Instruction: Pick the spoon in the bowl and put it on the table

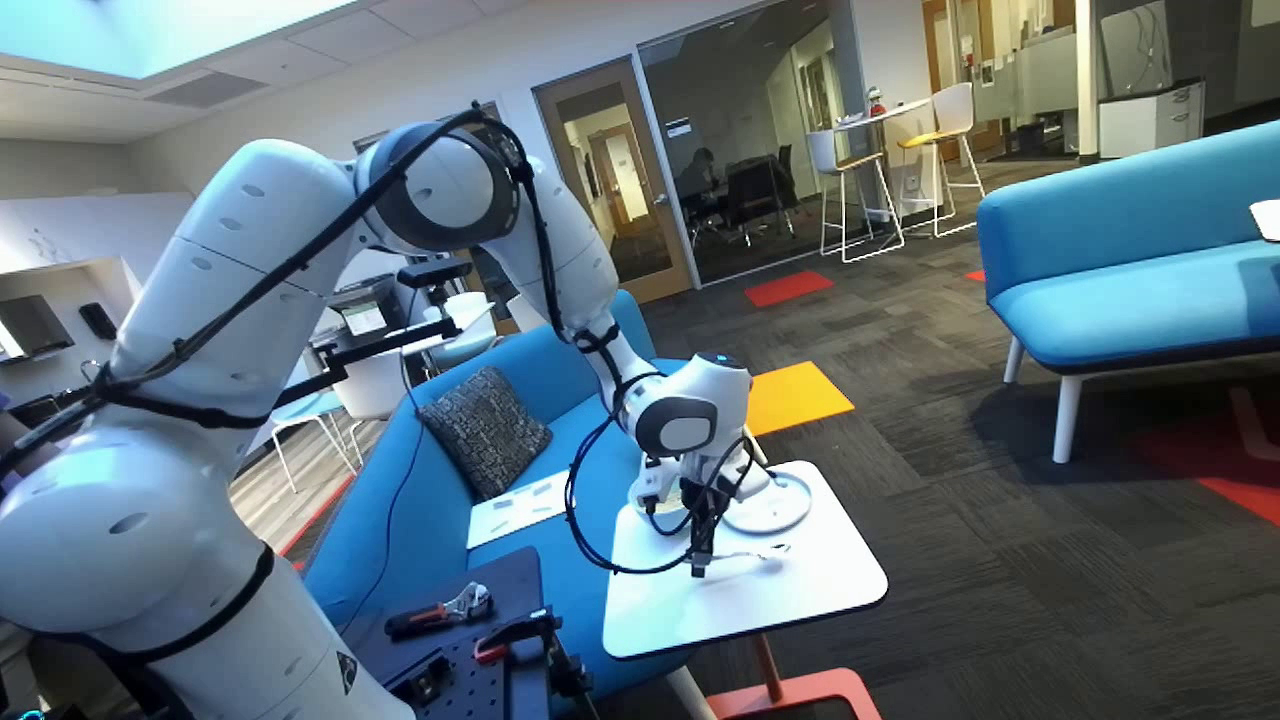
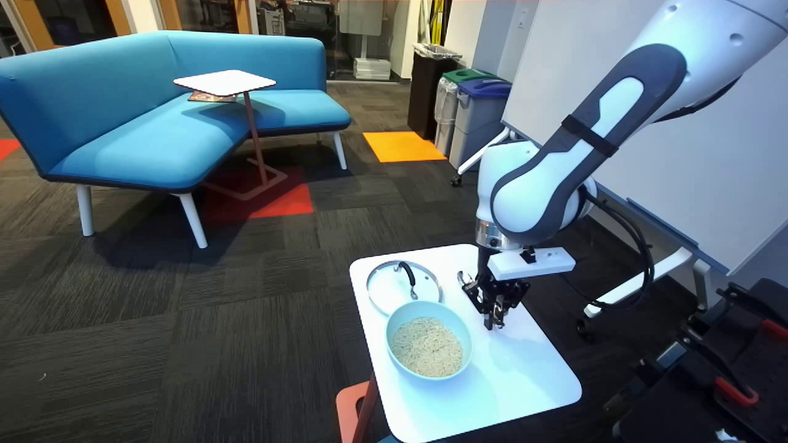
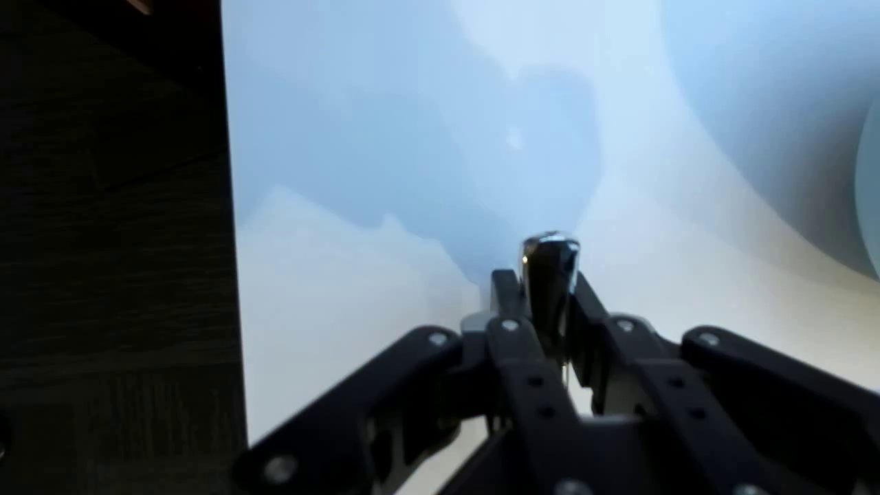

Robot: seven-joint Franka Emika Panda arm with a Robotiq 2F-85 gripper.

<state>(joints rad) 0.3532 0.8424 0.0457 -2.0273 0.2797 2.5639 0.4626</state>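
My gripper (image 3: pixel 546 295) is shut on a shiny metal spoon (image 3: pixel 550 265), with the handle's end poking out between the fingertips. In an exterior view the gripper (image 1: pixel 701 568) is low over the white table (image 1: pixel 680 612), and the spoon (image 1: pixel 738 554) reaches out sideways from it, roughly level. In an exterior view the spoon's head (image 2: pixel 463 279) shows beside the gripper (image 2: pixel 492 323). I cannot tell whether the spoon touches the table (image 2: pixel 517 394). The pale round bowl (image 2: pixel 400 364) of rice-like grains stands on the table beside the gripper; its edge shows in the wrist view (image 3: pixel 869 192).
A round glass lid (image 2: pixel 385 289) with a dark handle lies on the table beside the bowl; it also shows in an exterior view (image 1: pixel 768 515). A blue sofa (image 1: pixel 570 570) adjoins the table. The table's edge (image 3: pixel 237 275) is close to the gripper.
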